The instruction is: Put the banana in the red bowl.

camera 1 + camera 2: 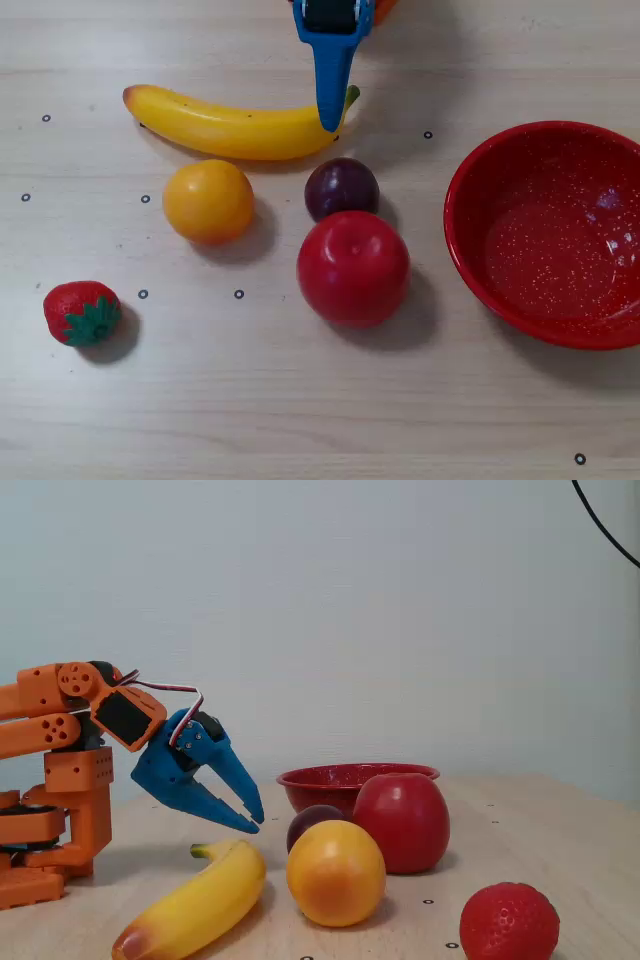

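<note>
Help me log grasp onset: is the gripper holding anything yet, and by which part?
Nothing is held. The gripper hangs nearly closed above the banana near its green stem end.

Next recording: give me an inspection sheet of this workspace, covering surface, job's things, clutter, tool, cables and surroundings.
Surface: light wood-grain table with small black ring marks.
Job's things: banana lying flat on the table; red bowl empty, at the right of the overhead view.
Clutter: orange, plum, apple, strawberry, all loose on the table.
Tool: blue, nearly closed, hanging just above the banana's green stem end, holding nothing.
Cables: thin wires at the arm's wrist; a black cable at the upper right of the fixed view.
Surroundings: plain pale wall.
</note>
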`<state>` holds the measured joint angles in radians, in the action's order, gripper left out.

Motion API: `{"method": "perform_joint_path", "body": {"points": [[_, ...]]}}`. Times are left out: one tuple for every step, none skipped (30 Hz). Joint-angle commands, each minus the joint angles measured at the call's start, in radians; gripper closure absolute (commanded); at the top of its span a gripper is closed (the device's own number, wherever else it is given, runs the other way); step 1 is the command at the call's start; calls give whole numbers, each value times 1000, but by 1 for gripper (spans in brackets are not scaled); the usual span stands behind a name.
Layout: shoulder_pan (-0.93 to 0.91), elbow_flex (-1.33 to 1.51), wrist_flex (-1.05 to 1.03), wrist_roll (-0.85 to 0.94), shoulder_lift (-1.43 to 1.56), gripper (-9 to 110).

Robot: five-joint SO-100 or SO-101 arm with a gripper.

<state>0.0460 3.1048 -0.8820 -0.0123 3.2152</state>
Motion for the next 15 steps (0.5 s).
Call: {"method": "perform_joint_path", "body": {"points": [[-8,14,2,12,15,101],[-8,14,2,12,15,101],[-8,14,2,12,15,101],[-8,14,2,12,15,101],[-9,14,2,12,15,101],[-9,14,2,12,15,101],[-9,14,2,11,15,101],[-9,14,2,11,15,101],[-9,14,2,11,15,101],[-9,14,2,11,15,101],[-9,14,2,9,15,101],[-9,14,2,8,15,101],[-11,14,2,6,15,101],[-12,14,2,6,15,101],[-12,14,2,6,15,101]]}}
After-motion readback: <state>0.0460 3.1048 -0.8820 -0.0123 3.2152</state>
